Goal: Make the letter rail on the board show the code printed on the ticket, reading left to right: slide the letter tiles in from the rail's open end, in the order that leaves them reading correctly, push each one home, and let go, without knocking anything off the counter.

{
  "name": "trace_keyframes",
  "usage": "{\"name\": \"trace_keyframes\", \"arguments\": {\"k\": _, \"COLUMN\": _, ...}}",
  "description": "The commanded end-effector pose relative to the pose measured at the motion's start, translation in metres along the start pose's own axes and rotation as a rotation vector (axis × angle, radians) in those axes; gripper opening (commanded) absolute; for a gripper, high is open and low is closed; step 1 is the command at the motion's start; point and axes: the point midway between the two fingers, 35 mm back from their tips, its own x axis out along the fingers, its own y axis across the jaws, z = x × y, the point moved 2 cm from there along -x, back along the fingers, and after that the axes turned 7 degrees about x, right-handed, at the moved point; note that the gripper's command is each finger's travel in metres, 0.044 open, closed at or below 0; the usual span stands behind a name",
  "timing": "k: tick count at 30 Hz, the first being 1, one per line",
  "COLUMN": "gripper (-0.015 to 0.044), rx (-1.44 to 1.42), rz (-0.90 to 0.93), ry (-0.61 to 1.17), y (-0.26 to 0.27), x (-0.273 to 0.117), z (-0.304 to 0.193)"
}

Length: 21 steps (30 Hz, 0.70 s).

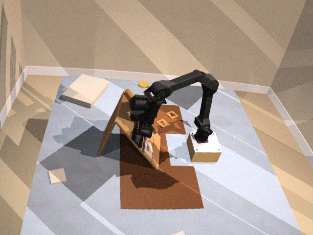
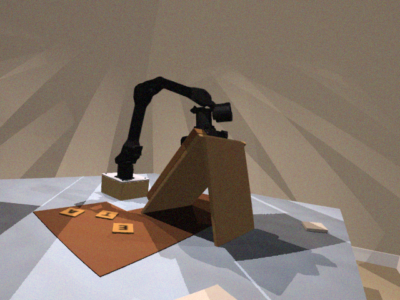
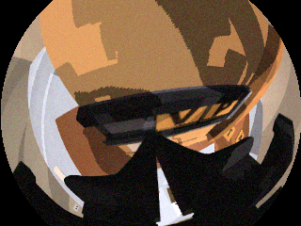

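The tilted wooden board (image 1: 155, 160) (image 2: 180, 187) (image 3: 141, 52) carries the black rail. In the wrist view, a V tile (image 3: 181, 118) and a P tile (image 3: 227, 111) sit side by side in its right part; its left part is empty. A pale ticket (image 1: 148, 148) is on the board, its code unreadable. My gripper (image 3: 152, 137) is shut and empty, low in front of the rail near the V tile's left edge; contact is unclear. Loose tiles A (image 1: 172, 114) (image 2: 72, 212), T (image 1: 162, 123) (image 2: 107, 214) and E (image 2: 122, 227) lie on the brown mat (image 1: 161, 197) (image 2: 100, 255).
A cream slab (image 1: 85, 87) and a yellow disc (image 1: 143, 84) lie towards the back in the top view. A small cream square (image 1: 57, 176) (image 2: 315, 226) lies behind the board's support leg (image 2: 229, 187). My base box (image 1: 205, 156) (image 2: 124, 189) stands on the board's front side.
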Motion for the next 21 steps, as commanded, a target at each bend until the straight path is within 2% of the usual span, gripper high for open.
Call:
{"name": "trace_keyframes", "arguments": {"k": 1, "gripper": 0.0, "rx": -0.005, "rz": 0.005, "ry": 0.001, "y": 0.001, "x": 0.0015, "z": 0.0017}}
{"name": "trace_keyframes", "arguments": {"k": 21, "gripper": 0.0, "rx": -0.005, "rz": 0.005, "ry": 0.0, "y": 0.002, "x": 0.0087, "z": 0.0084}}
